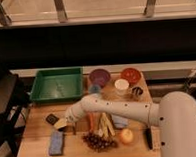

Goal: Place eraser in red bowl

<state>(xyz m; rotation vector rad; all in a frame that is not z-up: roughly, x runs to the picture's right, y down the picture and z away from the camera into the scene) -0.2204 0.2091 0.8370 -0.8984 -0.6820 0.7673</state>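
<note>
Hovering hand (66, 126) beside eraser (52, 118); red bowl (131, 74) far off.

Dim warm light, soft blur, dark background.

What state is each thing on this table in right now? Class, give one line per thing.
Pincer: low over the table's left side, right beside the eraser.
Eraser: flat on the table, not lifted.
Red bowl: upright at the back right, no eraser inside.
Purple bowl: upright.
White cup: upright.
Green tray: flat, nothing visible inside.
Blue pad: lying flat.
Grapes: loose bunch on the table.
</note>
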